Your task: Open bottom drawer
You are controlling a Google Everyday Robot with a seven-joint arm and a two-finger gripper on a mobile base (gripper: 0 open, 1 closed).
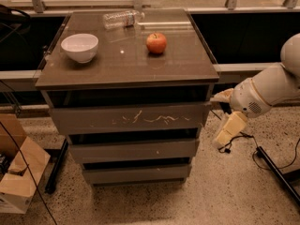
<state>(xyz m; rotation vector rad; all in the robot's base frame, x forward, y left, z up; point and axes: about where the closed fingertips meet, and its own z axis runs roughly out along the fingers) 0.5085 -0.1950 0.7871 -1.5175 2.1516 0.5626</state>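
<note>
The bottom drawer is the lowest, plain grey-brown front of the three-drawer cabinet, and it sits pushed in. My gripper is to the right of the cabinet, at about the height of the top and middle drawers. It is well above the bottom drawer and apart from it. Its cream fingers are spread open, with one near the cabinet's upper right corner and one hanging lower. It holds nothing.
On the cabinet top are a white bowl, a red apple and a plastic bottle lying down. A cardboard box stands on the floor at left. Cables and a black bar lie on the floor at right.
</note>
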